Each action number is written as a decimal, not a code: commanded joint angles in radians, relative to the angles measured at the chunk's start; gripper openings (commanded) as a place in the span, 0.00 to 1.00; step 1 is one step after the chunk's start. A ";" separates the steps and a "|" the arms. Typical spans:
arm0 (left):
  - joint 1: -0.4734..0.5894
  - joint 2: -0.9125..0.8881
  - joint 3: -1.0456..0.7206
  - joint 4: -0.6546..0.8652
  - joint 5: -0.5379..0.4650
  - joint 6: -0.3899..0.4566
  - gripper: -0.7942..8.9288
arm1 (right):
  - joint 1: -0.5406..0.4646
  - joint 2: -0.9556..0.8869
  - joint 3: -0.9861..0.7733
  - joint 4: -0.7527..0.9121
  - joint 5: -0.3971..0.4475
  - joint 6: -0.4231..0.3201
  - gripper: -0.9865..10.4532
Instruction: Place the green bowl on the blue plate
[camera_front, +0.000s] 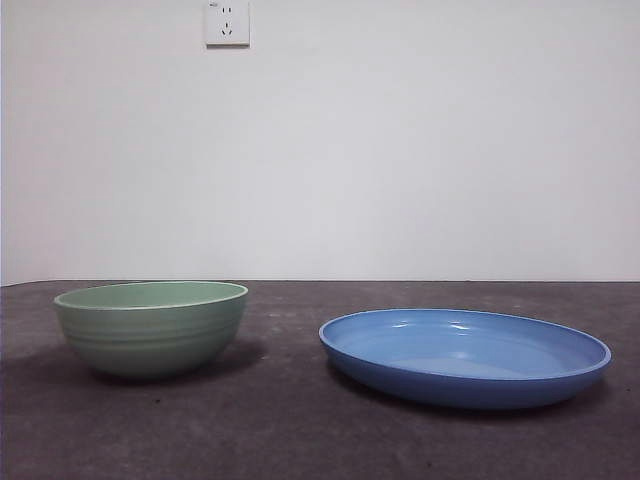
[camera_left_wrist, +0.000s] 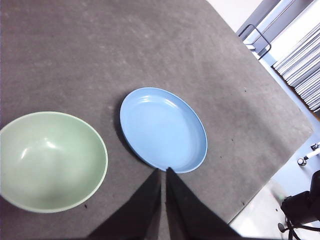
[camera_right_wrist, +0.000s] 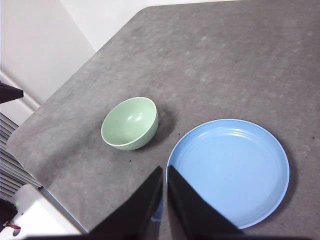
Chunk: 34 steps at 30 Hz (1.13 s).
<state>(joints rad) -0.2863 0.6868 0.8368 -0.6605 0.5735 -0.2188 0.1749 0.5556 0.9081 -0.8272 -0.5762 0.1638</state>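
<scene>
Above the table (camera_front: 300, 430), both arms hang raised and neither contacts any object. The left gripper (camera_left_wrist: 164, 172) has its two black jaws pressed together, with only a thin slit between them, tips aimed down at the tabletop. The right gripper (camera_right_wrist: 165, 170) is in the same state: jaws closed against each other, holding nothing. Neither arm appears in the front view.

In the left wrist view, the closed tips sit over the near rim of the blue plate (camera_left_wrist: 162, 129), which extends away from them toward 12 o'clock; the green bowl (camera_left_wrist: 50, 160) lies at about 9 o'clock of the tips, well apart from them. In the right wrist view, the plate (camera_right_wrist: 230, 170) lies just beside the tips at about 3 o'clock, its rim partly covered by the jaws, and the bowl (camera_right_wrist: 130, 123) lies at about 11 o'clock, clear of them.

In the front view, the bowl (camera_front: 150, 325) stands upright on its base, mouth facing up, at 9 o'clock of the plate (camera_front: 465, 355). The plate lies nearly flat, open face up. Bowl and plate are apart, with bare table between them. Both are round, so no long axis applies. A wall socket (camera_front: 227, 22) sits on the white wall behind.
</scene>
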 joint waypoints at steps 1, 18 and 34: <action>-0.003 0.004 0.023 -0.012 0.003 0.025 0.11 | 0.003 0.003 0.016 -0.002 0.000 -0.015 0.10; -0.003 0.020 0.023 -0.034 -0.107 0.071 0.80 | 0.003 0.003 0.016 -0.021 0.000 -0.011 0.62; -0.002 0.282 0.023 -0.045 -0.335 0.126 0.79 | 0.003 0.003 0.016 -0.020 -0.001 -0.010 0.62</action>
<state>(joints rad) -0.2859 0.9497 0.8394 -0.7143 0.2581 -0.1120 0.1749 0.5560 0.9081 -0.8558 -0.5751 0.1600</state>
